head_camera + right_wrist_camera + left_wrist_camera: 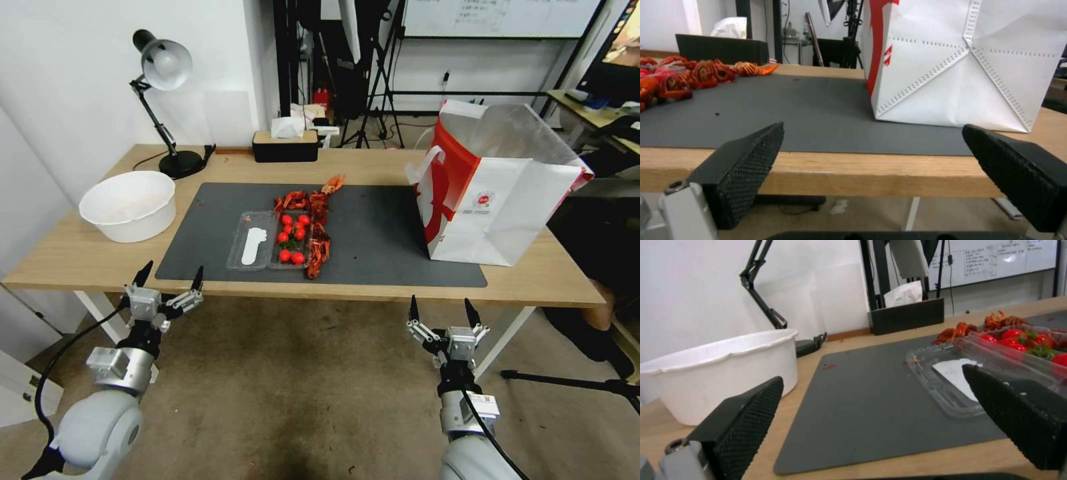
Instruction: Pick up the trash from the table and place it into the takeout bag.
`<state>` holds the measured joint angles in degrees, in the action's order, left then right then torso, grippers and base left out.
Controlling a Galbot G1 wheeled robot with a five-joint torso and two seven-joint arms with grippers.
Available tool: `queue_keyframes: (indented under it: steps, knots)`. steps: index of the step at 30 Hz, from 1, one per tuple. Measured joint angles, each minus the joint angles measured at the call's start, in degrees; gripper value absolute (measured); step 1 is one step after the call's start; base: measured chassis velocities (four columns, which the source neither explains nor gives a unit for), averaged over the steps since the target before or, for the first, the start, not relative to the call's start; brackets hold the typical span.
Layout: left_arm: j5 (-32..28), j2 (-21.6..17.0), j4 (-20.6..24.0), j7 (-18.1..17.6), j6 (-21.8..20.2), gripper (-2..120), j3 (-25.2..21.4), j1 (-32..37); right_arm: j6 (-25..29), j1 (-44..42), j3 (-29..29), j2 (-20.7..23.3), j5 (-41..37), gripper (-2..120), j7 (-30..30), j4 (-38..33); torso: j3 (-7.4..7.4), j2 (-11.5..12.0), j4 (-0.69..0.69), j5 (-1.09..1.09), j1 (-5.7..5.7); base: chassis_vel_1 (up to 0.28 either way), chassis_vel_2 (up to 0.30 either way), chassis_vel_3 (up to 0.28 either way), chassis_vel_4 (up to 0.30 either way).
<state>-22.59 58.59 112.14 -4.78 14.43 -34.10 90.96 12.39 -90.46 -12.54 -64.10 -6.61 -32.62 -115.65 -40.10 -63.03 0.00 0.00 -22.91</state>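
A: Where are the two arms?
B: Both hang in front of the worktop's near edge, above its surface. The left end effector sits by the near left corner of the dark grey mat, fingers spread wide and holding nothing. The right end effector is lower, in front of the takeout bag, fingers likewise wide apart and empty.

A: And the trash?
B: Mid-mat: a clear plastic tray with a white strip in one half and cherry tomatoes in the other. Red crayfish shells lie along its right side and far end.

A: The bag?
B: Upright and open at the worktop's right end, partly on the mat, well apart from the tray.

A: Anything else around?
B: A large white tub at the left, off the mat. A black desk lamp and a black tissue box stand along the far edge. Bare mat lies between shells and bag.
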Motion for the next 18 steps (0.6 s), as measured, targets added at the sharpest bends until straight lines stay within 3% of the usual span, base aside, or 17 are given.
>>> queue_keyframes:
  steps: [18]
  knots:
    - [-1.0,1.1,-1.7,1.0,3.3,100,-0.3,2.0,0.1,0.2,-0.1,-0.2,-0.1,100,0.0,0.2,0.0,0.0,0.0,0.0,0.0,0.0,0.0,0.0,0.0]
